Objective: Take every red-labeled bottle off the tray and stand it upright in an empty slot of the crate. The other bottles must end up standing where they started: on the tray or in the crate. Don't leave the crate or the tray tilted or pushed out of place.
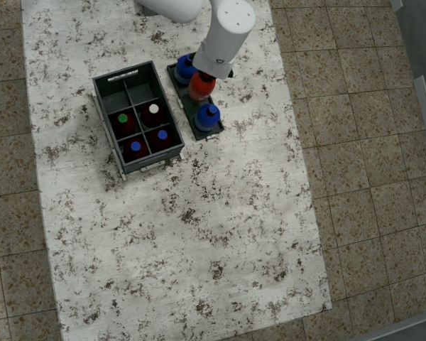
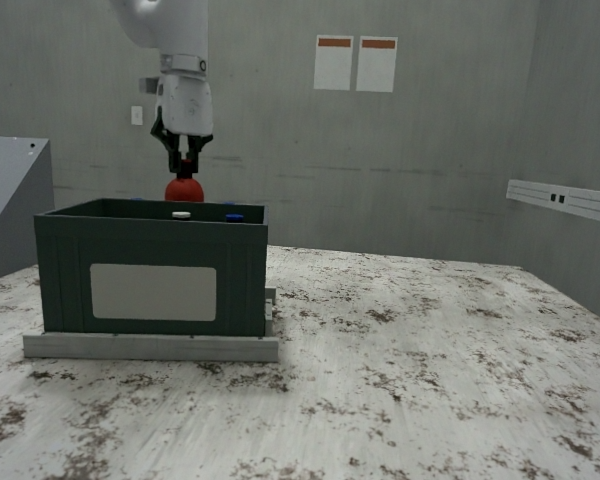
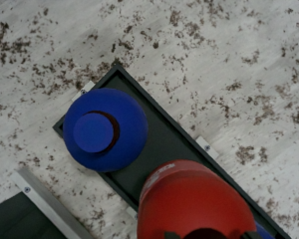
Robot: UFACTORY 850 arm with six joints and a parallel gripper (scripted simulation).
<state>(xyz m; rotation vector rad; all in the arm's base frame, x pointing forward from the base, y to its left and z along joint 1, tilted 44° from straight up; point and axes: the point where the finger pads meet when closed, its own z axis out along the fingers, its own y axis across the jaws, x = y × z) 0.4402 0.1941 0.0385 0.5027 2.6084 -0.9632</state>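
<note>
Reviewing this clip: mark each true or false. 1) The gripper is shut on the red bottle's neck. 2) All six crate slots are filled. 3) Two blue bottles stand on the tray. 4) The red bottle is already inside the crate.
1) The gripper is shut on the neck of the red bottle: true.
2) All six slots of the dark green crate are filled: false; four hold bottles, the two far ones are empty.
3) Two blue bottles stand on the black tray: true.
4) The red bottle is in the crate: false; it is above the tray, between the blue ones.
</note>
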